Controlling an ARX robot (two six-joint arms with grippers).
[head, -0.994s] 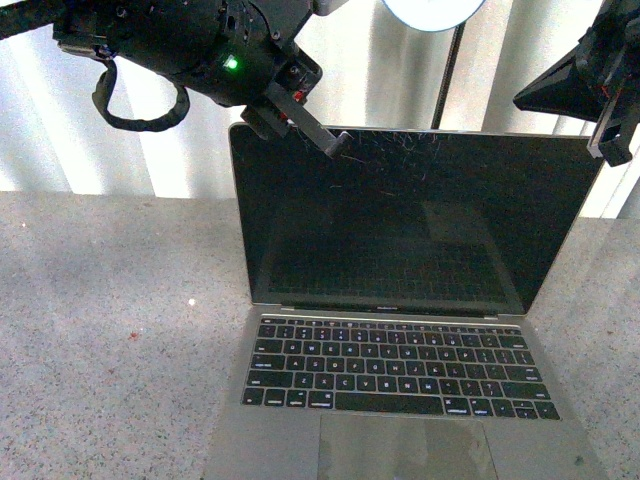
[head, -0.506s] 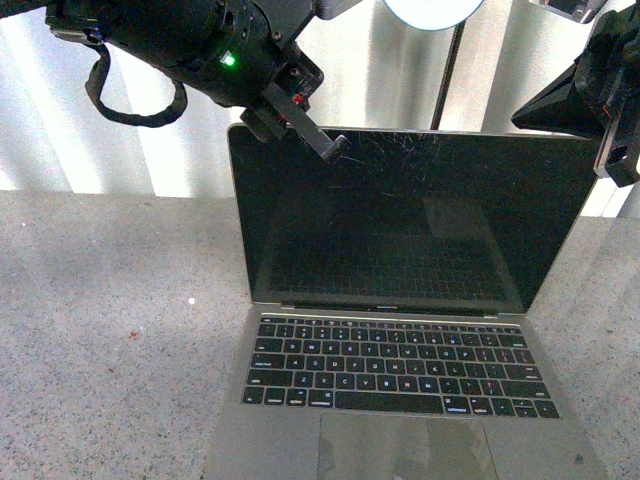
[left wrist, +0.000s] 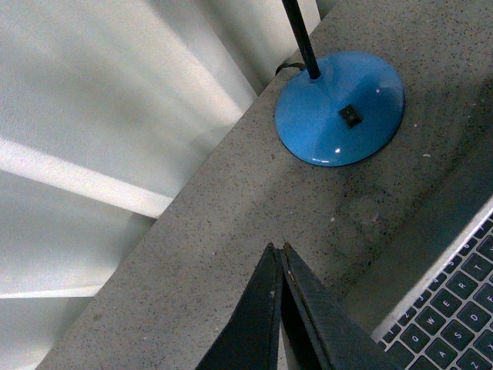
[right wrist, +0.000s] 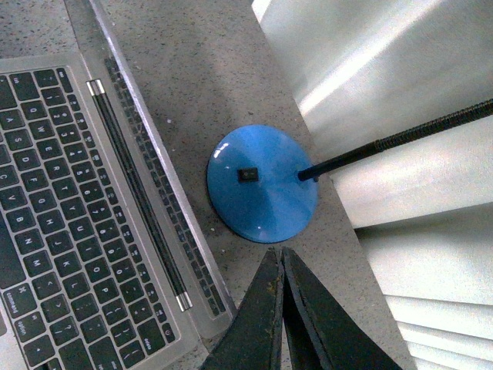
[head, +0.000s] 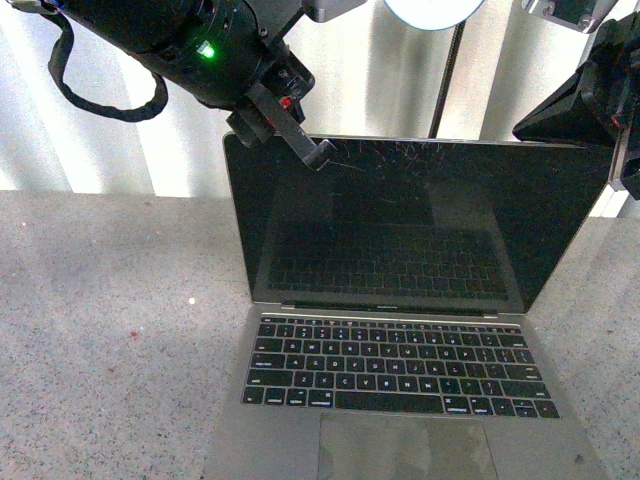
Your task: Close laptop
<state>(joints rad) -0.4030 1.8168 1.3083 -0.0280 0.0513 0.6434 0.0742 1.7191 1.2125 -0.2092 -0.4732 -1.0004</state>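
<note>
Two arms hang over the open laptop, and neither holds anything. In our left wrist view the left fingers are pressed together with only a hairline seam between them. The right fingers show the same narrow, empty pinch.

The laptop stands on the speckled bench with its screen upright. The lid's upper corner is right at the left fingers, which cross in front of the glass there; we cannot tell whether they touch it. The right fingers are out past the lid's other corner, apart from it. Ahead of both pairs, on the bench behind the hinge, sits a blue lamp base.

We judge the lid stiff and fairly light, turning on a firm hinge, with slick metal and fragile glass. So we would not pinch it. We would lay the closed fingers against the lid's top edge, nearer the middle than the corner, and push it down toward the keys slowly, easing off before it lands
</note>
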